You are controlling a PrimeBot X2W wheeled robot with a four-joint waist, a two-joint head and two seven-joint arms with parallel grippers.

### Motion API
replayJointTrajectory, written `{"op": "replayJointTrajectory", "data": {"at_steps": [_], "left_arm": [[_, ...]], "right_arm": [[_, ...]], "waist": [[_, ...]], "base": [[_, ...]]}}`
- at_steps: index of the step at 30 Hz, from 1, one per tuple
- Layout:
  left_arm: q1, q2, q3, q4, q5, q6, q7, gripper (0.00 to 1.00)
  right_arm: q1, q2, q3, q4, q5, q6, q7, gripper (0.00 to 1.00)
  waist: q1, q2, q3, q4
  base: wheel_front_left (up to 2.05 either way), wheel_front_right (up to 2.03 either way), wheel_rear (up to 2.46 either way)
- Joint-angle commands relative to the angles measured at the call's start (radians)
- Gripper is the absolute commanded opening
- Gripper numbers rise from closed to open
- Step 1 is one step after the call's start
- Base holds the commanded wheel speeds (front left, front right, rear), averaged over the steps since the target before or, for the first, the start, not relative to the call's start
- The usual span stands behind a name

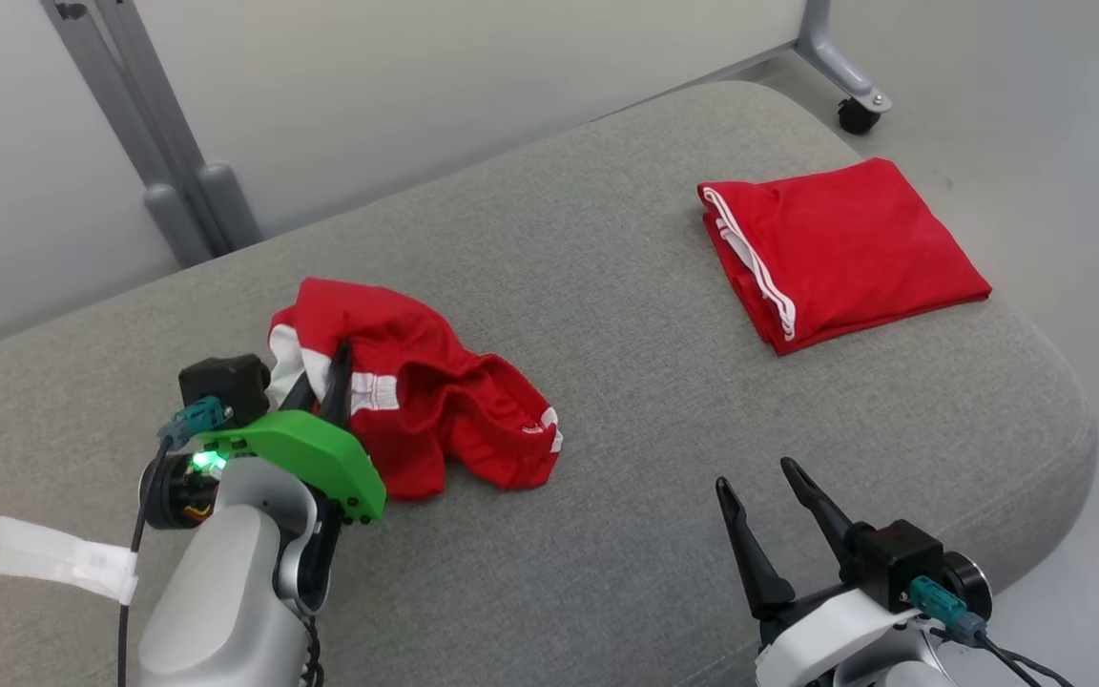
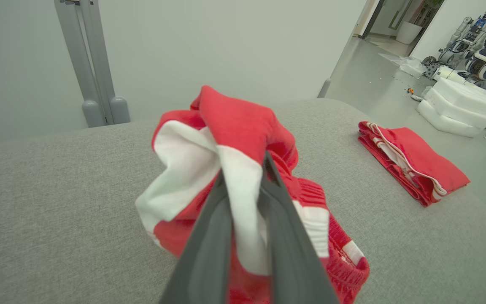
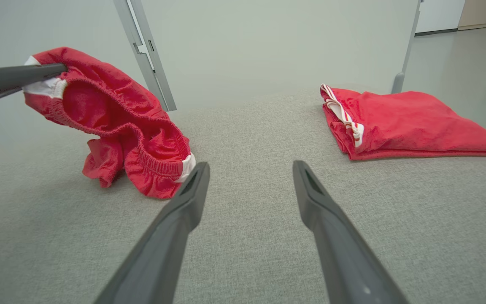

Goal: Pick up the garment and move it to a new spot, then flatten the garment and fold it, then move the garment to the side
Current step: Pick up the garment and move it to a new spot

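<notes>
left end effector (image 2: 245,185) pinches crumpled garment (image 1: 416,401)

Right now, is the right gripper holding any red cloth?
No, the right gripper stands open over the grey cushion, apart from the crumpled garment and the folded garment.

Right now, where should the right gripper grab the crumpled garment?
Probably the garment's elastic waistband near its white patch, approached low from the right: that rim stands open facing the right gripper, while the left gripper pinches the opposite end.
</notes>
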Motion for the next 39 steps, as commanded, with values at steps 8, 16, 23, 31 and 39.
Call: {"op": "replayJointTrajectory", "data": {"at_steps": [8, 16, 23, 31, 39], "left_arm": [[-0.008, -0.012, 0.009, 0.146, -0.016, -0.004, -0.137, 1.00], [0.085, -0.022, 0.041, 0.030, -0.021, -0.015, -0.208, 1.00], [0.284, -0.023, 0.148, -0.238, 0.078, 0.010, -0.209, 1.00], [0.493, -0.036, 0.274, -0.418, 0.147, -0.028, -0.208, 1.00], [0.590, -0.038, 0.298, -0.439, 0.177, -0.059, -0.208, 1.00]], "right_arm": [[0.009, 0.000, -0.054, -0.011, -0.013, -0.002, -0.005, 1.00], [0.048, -0.001, -0.137, -0.038, -0.030, -0.002, -0.005, 1.00], [0.081, -0.001, -0.204, -0.058, -0.039, -0.002, -0.005, 1.00], [0.103, -0.001, -0.223, -0.046, -0.034, -0.002, -0.005, 1.00], [0.119, -0.001, -0.239, -0.013, -0.040, -0.002, -0.005, 1.00]], "waist": [[0.0000, -0.0001, 0.021, 0.020], [0.0000, -0.0001, -0.034, 0.147], [0.0000, -0.0001, -0.076, 0.252], [0.0000, -0.0001, -0.105, 0.313], [0.0000, -0.0001, -0.124, 0.362]], "base": [[0.00, 0.00, 0.00], [0.00, 0.00, 0.00], [0.00, 0.00, 0.00], [0.00, 0.00, 0.00], [0.00, 0.00, 0.00]]}}
